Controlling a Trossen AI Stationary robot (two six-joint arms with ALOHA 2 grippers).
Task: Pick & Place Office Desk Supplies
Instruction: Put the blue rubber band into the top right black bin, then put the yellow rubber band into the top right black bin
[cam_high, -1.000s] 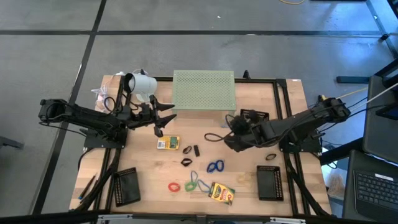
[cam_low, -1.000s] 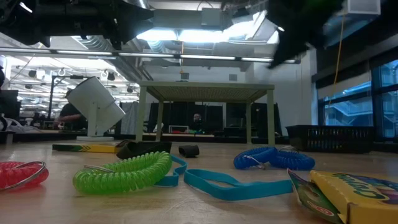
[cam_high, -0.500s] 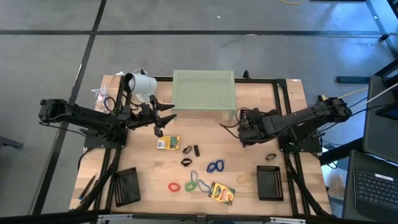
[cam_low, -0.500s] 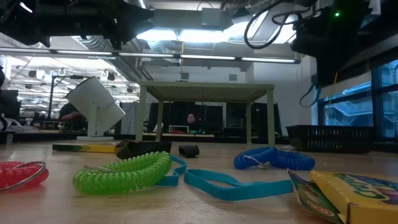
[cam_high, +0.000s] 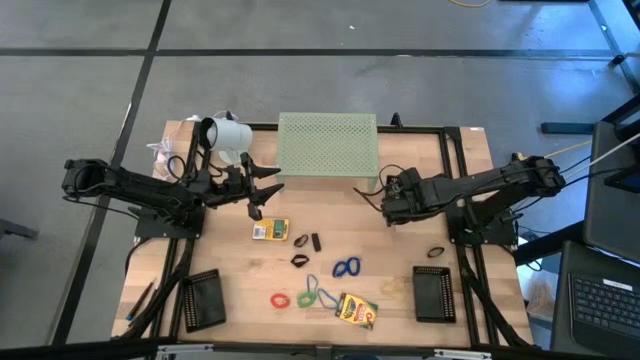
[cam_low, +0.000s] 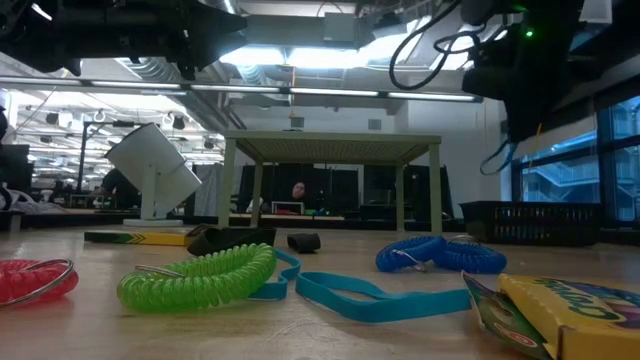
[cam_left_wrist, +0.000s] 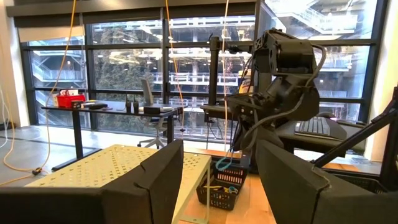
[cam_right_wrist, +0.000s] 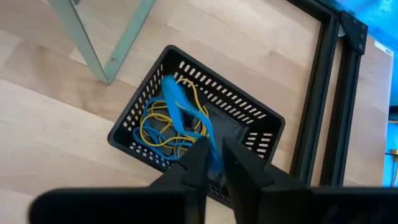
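Note:
My right gripper (cam_right_wrist: 214, 158) points down over a black mesh basket (cam_right_wrist: 249, 124) beside the pale green stand (cam_high: 328, 146), shut on a blue band (cam_right_wrist: 180, 106). Yellow and blue bands lie in the basket. On the table lie two crayon boxes (cam_high: 270, 230) (cam_high: 355, 308), red (cam_high: 280, 299), green (cam_high: 307, 297) and blue (cam_high: 347, 267) coil loops and small black clips (cam_high: 300, 241). My left gripper (cam_left_wrist: 217, 186) hovers open near the white lamp-like object (cam_high: 225, 133), holding nothing. My right gripper pinches the near end of the blue band (cam_right_wrist: 208, 140) between its two fingers, from above and pointing down. The band hangs from the fingers, its other end (cam_right_wrist: 169, 84) in the air above the basket.
Two flat black trays (cam_high: 203, 298) (cam_high: 433, 293) sit near the front edge, and a black loop (cam_high: 435, 252) lies near the right one. A black frame (cam_right_wrist: 329, 93) runs beside the basket. A blue strap (cam_low: 370, 298) lies beside the green coil.
My right gripper has moved from the middle of the table toward the far right, to above the basket. It has tipped down and rolled on the way. The band has travelled with it and now hangs above the basket.

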